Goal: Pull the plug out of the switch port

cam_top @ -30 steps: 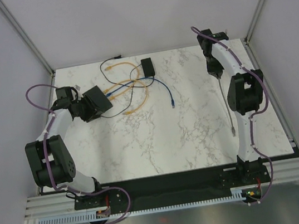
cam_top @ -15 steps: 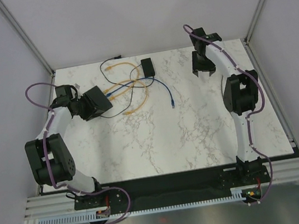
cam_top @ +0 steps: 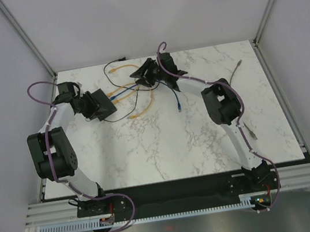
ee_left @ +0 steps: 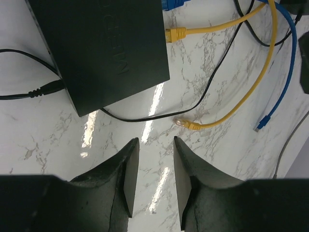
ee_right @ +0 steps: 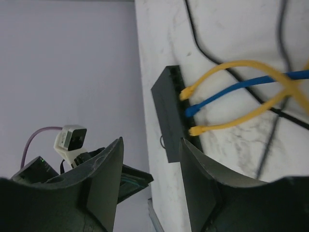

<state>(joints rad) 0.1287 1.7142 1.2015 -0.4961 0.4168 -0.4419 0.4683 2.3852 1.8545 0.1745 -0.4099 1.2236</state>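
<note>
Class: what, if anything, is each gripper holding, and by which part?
Nothing: the left gripper and right gripper both stand open and empty.

right arm: a second ago it stood at the tabletop's right edge, far to the right of the black box (cam_top: 101,102). It has since swung across and now reaches in just right of the box.
right hand (cam_top: 137,76): it was clamped on the grey cable (cam_top: 237,70). Now its fingers stand apart with nothing between them, facing the box edge that carries the plugs.
grey cable: it dangled from the right hand. Now it lies loose on the tabletop well to the right of the box, partly hidden behind the arm.
left hand (ee_left: 155,145): its wrist has drawn back a little, to the box's left.
</note>
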